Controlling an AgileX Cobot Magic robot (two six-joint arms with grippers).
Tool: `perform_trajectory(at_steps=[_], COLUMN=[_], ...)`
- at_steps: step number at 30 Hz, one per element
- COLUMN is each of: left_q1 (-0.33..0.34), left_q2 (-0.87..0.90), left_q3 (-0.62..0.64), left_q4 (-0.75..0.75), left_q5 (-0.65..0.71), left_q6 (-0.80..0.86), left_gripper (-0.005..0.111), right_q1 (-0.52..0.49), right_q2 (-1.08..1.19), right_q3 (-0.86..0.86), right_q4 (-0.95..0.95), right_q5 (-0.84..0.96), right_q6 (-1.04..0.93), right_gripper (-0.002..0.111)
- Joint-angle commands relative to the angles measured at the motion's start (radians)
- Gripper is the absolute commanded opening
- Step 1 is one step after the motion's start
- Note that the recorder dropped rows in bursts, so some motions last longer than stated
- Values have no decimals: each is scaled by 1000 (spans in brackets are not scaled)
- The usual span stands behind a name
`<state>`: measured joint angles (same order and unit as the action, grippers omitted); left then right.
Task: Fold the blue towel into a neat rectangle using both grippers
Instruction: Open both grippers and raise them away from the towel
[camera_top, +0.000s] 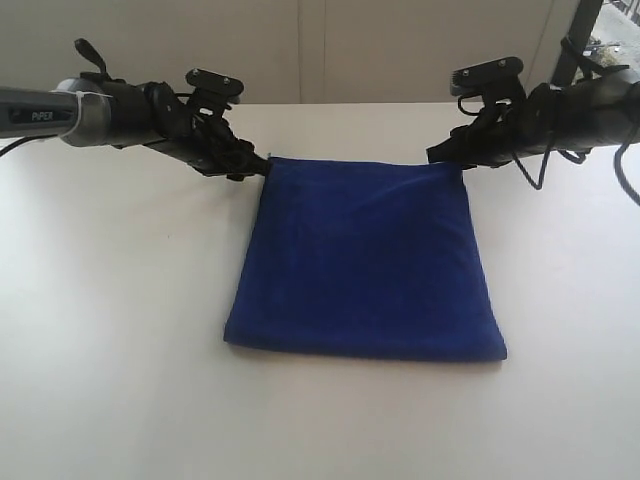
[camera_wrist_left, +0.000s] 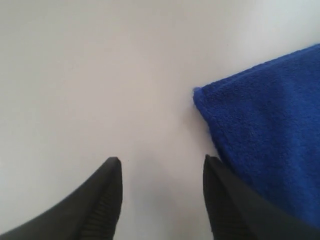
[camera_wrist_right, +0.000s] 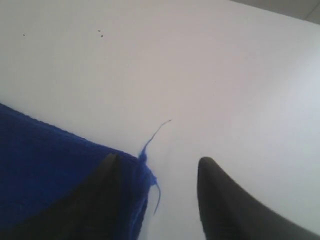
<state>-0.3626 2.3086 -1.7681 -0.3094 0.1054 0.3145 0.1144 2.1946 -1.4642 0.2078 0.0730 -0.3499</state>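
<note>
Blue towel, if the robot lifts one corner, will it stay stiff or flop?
Probably flop: the blue towel lies folded over itself with a soft rounded edge. Its fuzzy pile likely grips rather than slips. Pushed, it may bunch up.

Bright, even light; soft focus up close.
Table (camera_top: 110, 380) washes near white; thin shadow under the blue towel (camera_top: 365, 260) along its 6 o'clock edge. Wrist cameras: black fingers (camera_wrist_left: 100, 207) blurred, terry nap sharper. Exterior view mildly soft.

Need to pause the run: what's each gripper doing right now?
Left gripper: open, empty, beside a corner of the blue towel.
Right gripper: open, empty, at the towel's other far corner.
</note>
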Motion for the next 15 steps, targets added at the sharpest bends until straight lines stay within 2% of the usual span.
perform_trajectory(at_steps=[1, 3, 5, 8, 11, 15], left_q1=[1, 1, 1, 1, 2, 14], left_q2=[-49, -77, -100, -122, -114, -63], left_q3=[-2, -2, -2, -19, -82, -195], left_q4=[0, 5, 5, -3, -26, -43], left_q5=[57, 94, 136, 195, 283, 400], left_q6=[0, 0, 0, -3, -28, -60], left_gripper=[52, 42, 26, 0, 0, 0], right_q1=[-5, -5, -5, -5, -5, -5], right_q2=[-49, -89, -122, -140, -131, -108], right_q3=[-1, -10, -43, -134, -195, -214], right_q4=[1, 3, 3, 3, 5, 13], right_q5=[70, 133, 249, 463, 567, 598], right_q6=[49, 78, 94, 94, 129, 156], right_gripper=[30, 16, 0, 0, 0, 0])
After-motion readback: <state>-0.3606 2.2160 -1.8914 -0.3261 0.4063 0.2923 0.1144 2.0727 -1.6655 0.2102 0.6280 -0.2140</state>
